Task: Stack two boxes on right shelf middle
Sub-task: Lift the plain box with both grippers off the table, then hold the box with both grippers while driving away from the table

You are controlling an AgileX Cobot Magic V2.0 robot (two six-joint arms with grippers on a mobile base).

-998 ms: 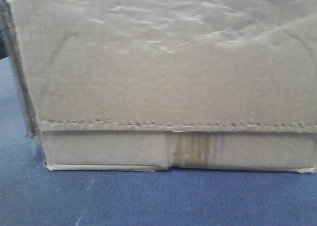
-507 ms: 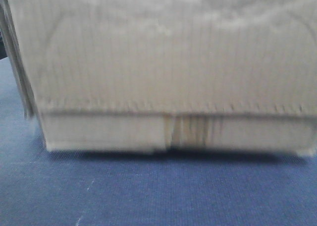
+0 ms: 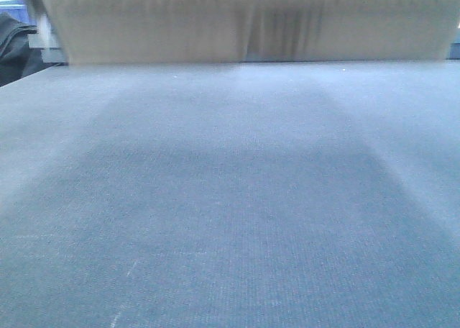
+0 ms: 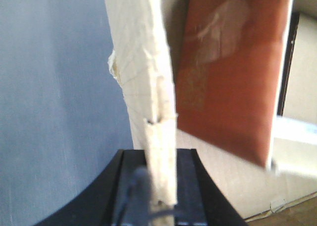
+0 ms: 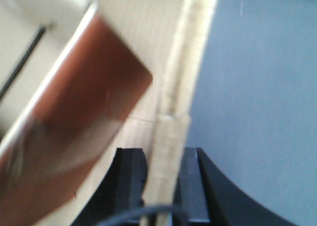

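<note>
Only the lower band of a brown cardboard box (image 3: pixel 244 26), with its darker centre seam, shows along the top of the front view, blurred and off the blue-grey surface (image 3: pixel 230 198). In the left wrist view my left gripper (image 4: pixel 159 159) is shut on the box's pale, torn side wall (image 4: pixel 143 62). On the opposite side my right gripper (image 5: pixel 166 156) is shut on the other side wall (image 5: pixel 185 62). A reddish-brown inner flap (image 4: pixel 233 72) leans inside the box, and that flap (image 5: pixel 74 122) shows in the right wrist view too. The shelf is out of view.
A dark object (image 3: pixel 14 47) sits past the surface's far left edge, with something blue (image 3: pixel 14 11) behind it. The blue-grey surface fills most of the front view.
The box has risen in the front view. It filled most of the frame before. Now only its bottom band shows at the top, and bare surface lies beneath it.
</note>
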